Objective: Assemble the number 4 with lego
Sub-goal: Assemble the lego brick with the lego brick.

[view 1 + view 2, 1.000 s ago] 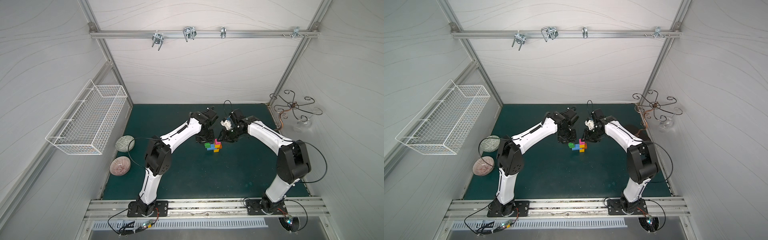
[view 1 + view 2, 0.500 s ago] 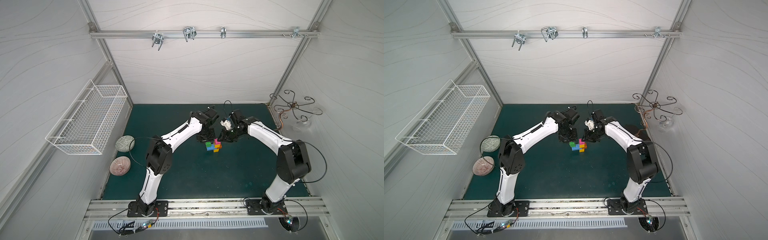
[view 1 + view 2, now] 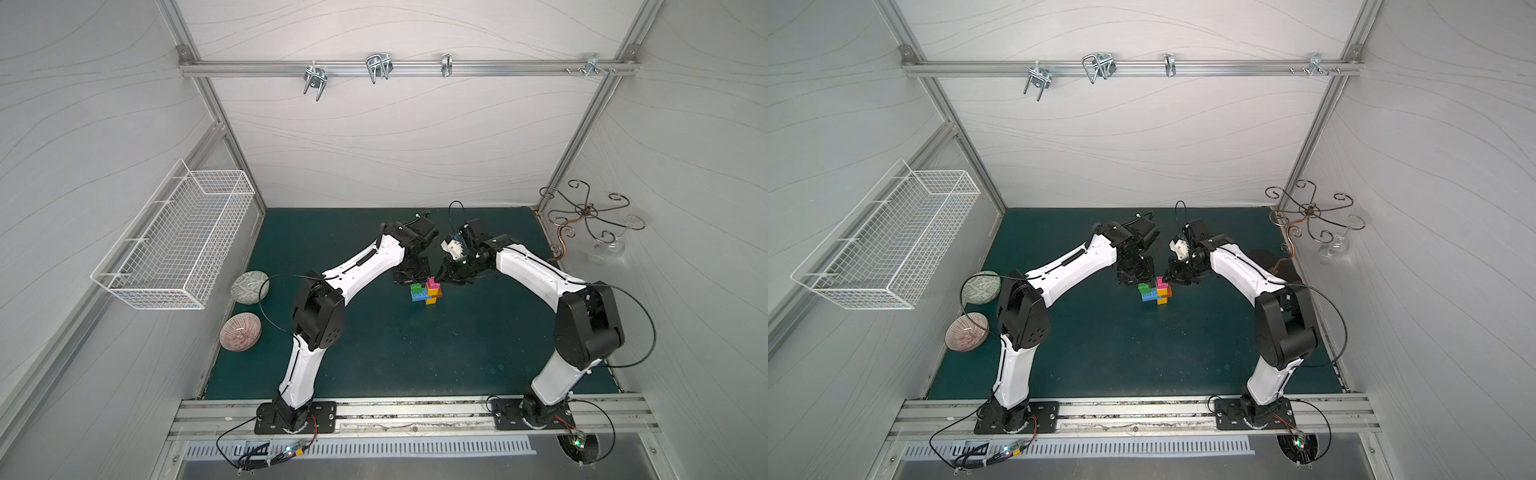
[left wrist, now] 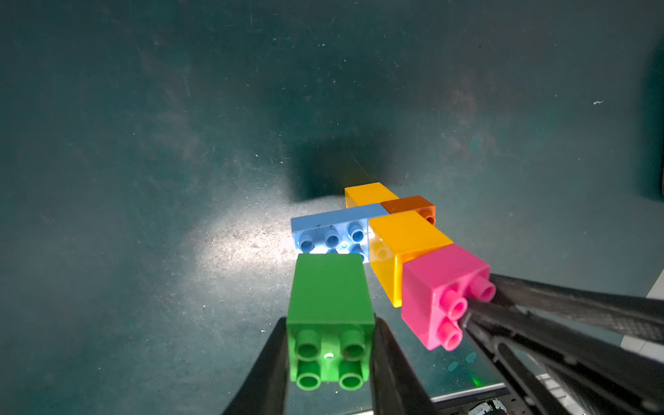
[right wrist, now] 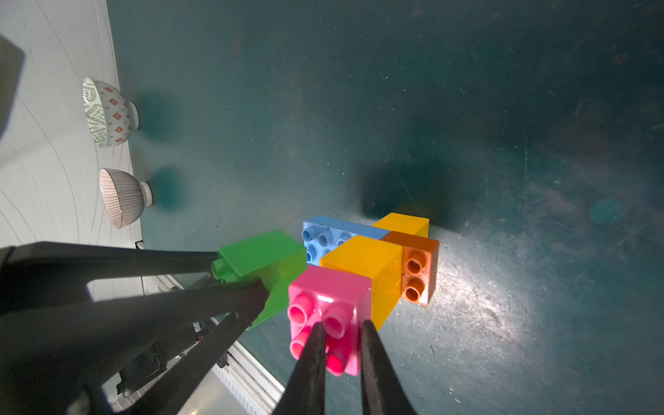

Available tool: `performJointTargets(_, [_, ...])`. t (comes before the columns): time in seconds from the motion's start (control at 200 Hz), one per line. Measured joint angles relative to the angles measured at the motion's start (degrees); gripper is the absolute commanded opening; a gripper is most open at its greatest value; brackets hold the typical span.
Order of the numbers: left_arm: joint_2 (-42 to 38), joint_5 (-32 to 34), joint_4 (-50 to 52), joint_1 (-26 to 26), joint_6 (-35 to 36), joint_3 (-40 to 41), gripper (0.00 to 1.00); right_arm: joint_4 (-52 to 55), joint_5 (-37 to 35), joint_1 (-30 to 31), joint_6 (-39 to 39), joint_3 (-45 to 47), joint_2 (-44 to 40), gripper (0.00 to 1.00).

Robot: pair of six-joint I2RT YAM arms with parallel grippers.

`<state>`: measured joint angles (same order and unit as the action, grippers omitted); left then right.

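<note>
No legible text or labels

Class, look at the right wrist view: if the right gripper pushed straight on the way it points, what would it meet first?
The pink brick: the right gripper sits at its studded face, seemingly pinching a stud. Beyond it lies a yellow brick.

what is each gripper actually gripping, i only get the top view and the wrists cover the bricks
Observer: The left wrist view shows the left gripper shut on the green brick, a finger on each side.
Operator: and the right one
Observer: The right wrist view shows the right gripper closed on the pink brick's studded face, a stud between its tips.
Operator: is green seated on blue
Observer: Cannot tell; the left wrist view shows bare studs on the blue brick just beyond the green brick.
</note>
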<state>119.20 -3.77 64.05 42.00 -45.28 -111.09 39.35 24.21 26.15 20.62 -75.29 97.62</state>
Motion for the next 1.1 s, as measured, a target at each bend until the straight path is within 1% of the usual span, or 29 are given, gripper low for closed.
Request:
performJointTargets(0.28, [0.0,1.05,0.0,0.0,-0.22,0.0,0.0,-0.2,-1.97,1.42,0.81,-0.2,-0.28,0.19])
performJointTargets(0.485, [0.0,1.64,-0.04,0.0,-0.44,0.7,0.0,1.57,-5.66,3.54,-0.15,-1.49,-0.24,0.21])
performJointTargets(0.715, [0.0,1.73,-0.07,0.0,-0.83,2.56,0.0,5.09,-10.05,4.87,-1.75,-3.82,0.61,0.25])
performJointTargets(0.911, [0.0,1.7,-0.35,0.0,-1.31,3.04,0.0,6.97,-11.89,5.18,-2.25,-6.03,2.01,0.27])
performJointTargets(1.096, [0.0,1.66,-1.11,0.0,-1.64,3.19,0.0,8.66,-12.55,5.4,-2.23,-7.58,3.02,0.27])
